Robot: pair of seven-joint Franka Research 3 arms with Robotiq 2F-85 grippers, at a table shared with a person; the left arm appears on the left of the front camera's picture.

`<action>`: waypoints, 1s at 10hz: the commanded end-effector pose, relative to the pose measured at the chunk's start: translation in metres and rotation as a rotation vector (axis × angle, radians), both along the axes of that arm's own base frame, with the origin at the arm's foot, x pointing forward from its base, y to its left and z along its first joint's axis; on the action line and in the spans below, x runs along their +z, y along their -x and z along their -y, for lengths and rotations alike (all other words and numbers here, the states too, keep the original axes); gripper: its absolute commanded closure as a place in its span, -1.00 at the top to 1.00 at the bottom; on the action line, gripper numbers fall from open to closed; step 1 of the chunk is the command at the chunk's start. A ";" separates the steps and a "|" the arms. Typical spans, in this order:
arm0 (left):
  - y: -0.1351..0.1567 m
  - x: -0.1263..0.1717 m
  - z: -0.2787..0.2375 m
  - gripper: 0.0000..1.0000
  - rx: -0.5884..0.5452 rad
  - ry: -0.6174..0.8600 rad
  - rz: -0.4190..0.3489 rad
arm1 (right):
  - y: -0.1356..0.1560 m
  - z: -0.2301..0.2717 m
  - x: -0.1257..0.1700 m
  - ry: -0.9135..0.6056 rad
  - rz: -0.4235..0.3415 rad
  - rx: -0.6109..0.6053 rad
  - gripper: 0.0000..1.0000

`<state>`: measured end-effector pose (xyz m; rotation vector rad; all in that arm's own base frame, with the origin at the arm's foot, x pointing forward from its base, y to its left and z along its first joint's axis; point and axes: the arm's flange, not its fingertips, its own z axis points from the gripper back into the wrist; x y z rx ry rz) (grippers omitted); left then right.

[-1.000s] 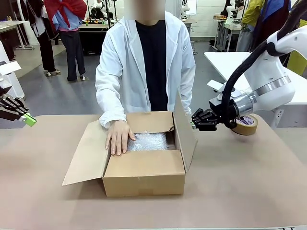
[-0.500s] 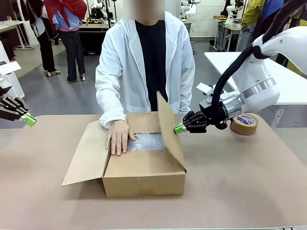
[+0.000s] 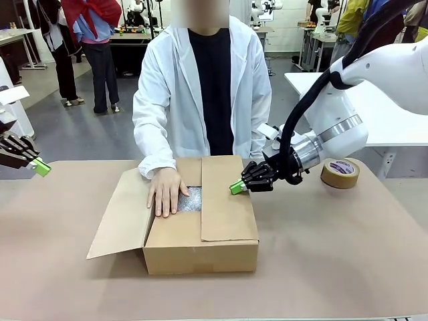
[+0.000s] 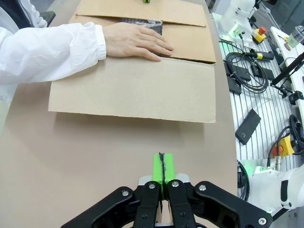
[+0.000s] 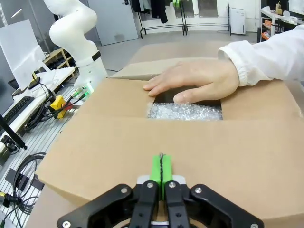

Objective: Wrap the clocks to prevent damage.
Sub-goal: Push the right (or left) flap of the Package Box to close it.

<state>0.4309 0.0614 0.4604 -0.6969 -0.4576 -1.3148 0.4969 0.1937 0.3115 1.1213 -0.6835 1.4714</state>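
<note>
The clocks themselves cannot be made out. Only a sliver of whitish, lumpy bubble wrap shows inside the brown cardboard carton at the centre of the front view. It sits in the gap between the person's hand and the right flap, which lies flat over most of the opening. In the right wrist view the bundle is a glittering, crinkled strip at mid-frame, its near part covered by that flap and its far edge shaded under the hand. In the left wrist view the opening is only a dark slot at the top, too dim to read.

The left flap splays outward, matte and flat, onto the bench. The hand lies palm down across the carton's left rim.

The right end effector, right of centre, has its jaws pressed together with nothing between them. Its tip is at the flap's upper right edge; whether it touches the cardboard I cannot tell. Seen from its own wrist, the green pads form one bar above the flap.

The left end effector is cut off by the left edge of the front view and is likewise closed on nothing. In its wrist view it hangs over bare bench, well apart from the carton.

A brown tape roll lies flat at the right.
</note>
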 end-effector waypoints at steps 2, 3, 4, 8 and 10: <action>0.002 0.002 0.000 -0.99 0.002 0.023 0.007 | -0.006 0.002 -0.017 0.055 -0.020 -0.010 -0.98; 0.002 0.002 0.000 -0.99 0.002 0.023 0.007 | -0.005 0.005 -0.018 0.062 -0.020 -0.011 -0.98; 0.002 0.002 0.000 -0.99 0.002 0.023 0.007 | -0.005 0.008 -0.018 0.066 -0.022 -0.006 -0.98; 0.002 0.002 0.000 -0.99 0.002 0.023 0.007 | -0.001 0.003 -0.004 0.006 -0.015 -0.006 -0.98; 0.002 0.002 0.000 -0.99 0.002 0.023 0.007 | -0.001 0.003 -0.004 0.006 -0.015 -0.006 -0.98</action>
